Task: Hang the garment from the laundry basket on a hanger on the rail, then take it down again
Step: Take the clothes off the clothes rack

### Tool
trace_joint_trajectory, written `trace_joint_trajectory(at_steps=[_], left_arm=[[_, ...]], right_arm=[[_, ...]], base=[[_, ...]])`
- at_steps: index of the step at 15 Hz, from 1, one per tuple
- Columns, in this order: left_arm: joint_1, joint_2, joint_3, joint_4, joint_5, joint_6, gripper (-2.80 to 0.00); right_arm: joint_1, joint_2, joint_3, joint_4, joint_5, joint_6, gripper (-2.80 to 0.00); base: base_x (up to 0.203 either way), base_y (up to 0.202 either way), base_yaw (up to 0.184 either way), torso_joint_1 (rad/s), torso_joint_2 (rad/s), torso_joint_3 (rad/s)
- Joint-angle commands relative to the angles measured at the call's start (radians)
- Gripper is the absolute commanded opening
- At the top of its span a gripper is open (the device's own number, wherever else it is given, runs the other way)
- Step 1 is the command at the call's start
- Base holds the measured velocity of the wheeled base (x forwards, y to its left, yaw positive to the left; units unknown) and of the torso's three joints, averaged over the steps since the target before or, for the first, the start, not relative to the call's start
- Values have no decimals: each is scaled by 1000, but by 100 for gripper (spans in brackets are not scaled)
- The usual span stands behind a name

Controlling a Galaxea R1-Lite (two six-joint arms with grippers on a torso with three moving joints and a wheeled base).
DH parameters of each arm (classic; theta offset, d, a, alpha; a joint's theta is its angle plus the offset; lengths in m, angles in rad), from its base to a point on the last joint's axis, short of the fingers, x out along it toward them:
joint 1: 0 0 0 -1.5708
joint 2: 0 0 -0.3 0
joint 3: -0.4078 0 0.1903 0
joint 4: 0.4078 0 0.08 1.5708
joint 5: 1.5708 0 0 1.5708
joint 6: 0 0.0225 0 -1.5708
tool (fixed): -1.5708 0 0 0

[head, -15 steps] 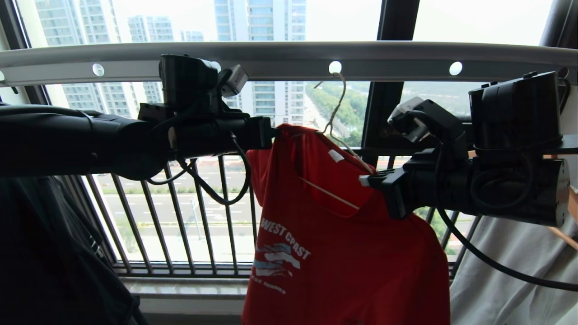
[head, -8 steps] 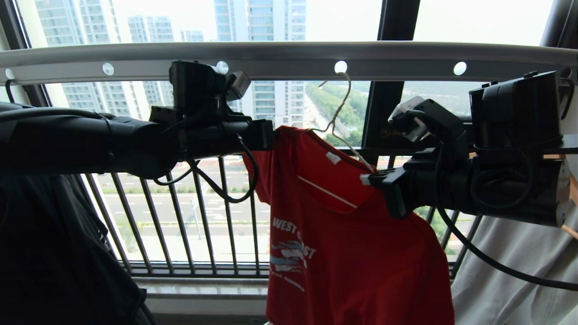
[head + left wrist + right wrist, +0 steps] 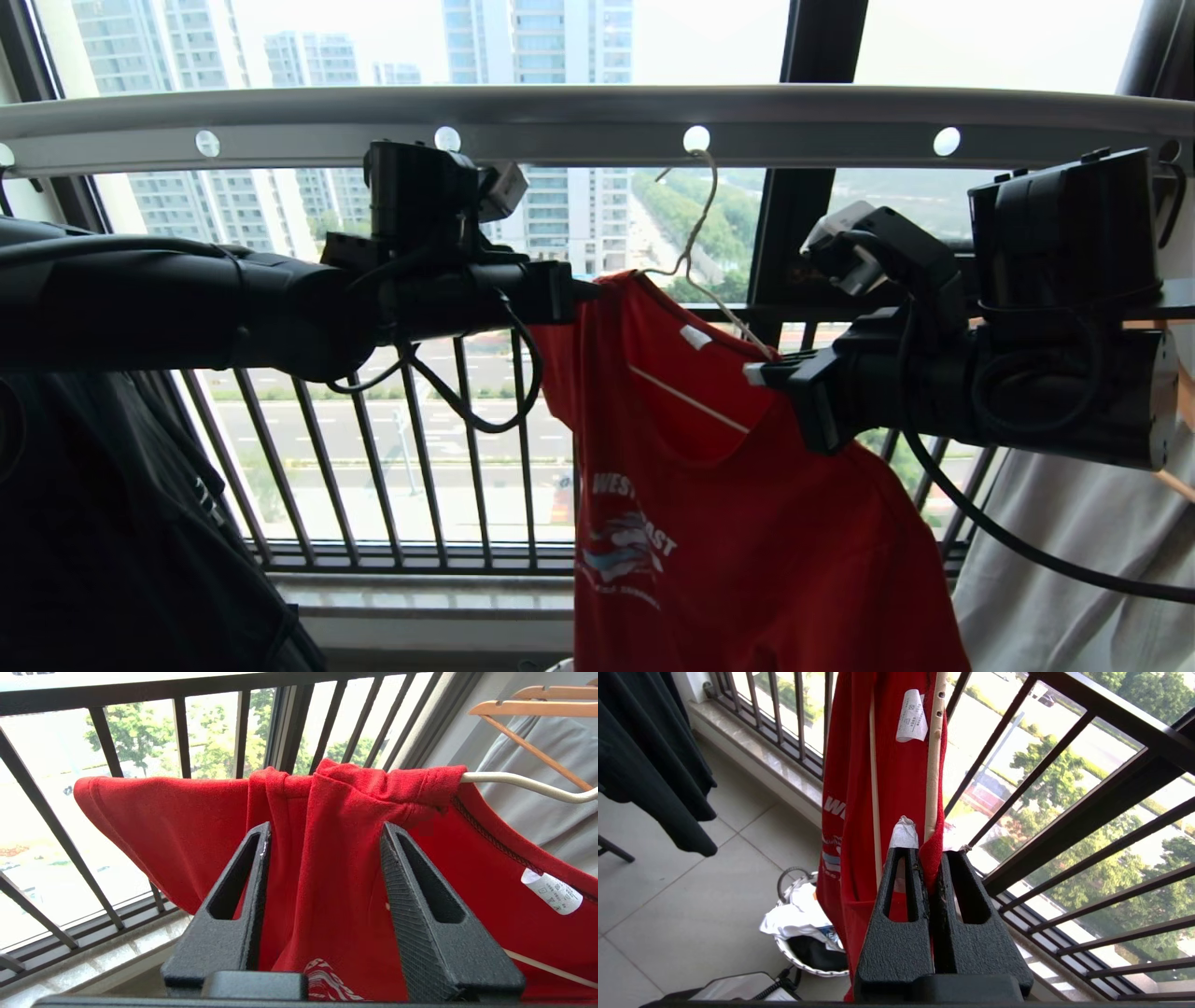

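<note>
While left gripper (image 3: pixel 322 868) gapes, ribbed pads (image 3: pixel 406 905) flank soft red garment (image 3: pixel 336 896).

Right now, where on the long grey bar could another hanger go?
The grey holed metal rail shows bare holes at and. It is crowded mid-rail: the cream wire hanger carries the red T-shirt, with the left gripper and right gripper close beside it.

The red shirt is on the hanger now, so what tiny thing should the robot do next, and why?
Probably draw the left tool back off the red shirt. It stands open around bunched shoulder cloth, the hanger is hooked in the rail, and the right tool is shut on the other shoulder, steadying it.
</note>
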State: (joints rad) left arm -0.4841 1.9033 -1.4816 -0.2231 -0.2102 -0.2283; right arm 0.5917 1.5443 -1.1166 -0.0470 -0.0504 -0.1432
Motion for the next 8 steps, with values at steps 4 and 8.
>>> trace_joint_trajectory(at_steps=[4, 8], left_arm=[[-19, -144, 168, -6, -1, 2, 0], [-32, -280, 306, -9, -3, -3, 0]], right_arm=[[0, 9, -5, -2, 0, -4, -280], [2, 13, -5, -7, 0, -10, -280]], base=[[0, 0, 0, 0, 0, 0], [0, 0, 0, 0, 0, 0]])
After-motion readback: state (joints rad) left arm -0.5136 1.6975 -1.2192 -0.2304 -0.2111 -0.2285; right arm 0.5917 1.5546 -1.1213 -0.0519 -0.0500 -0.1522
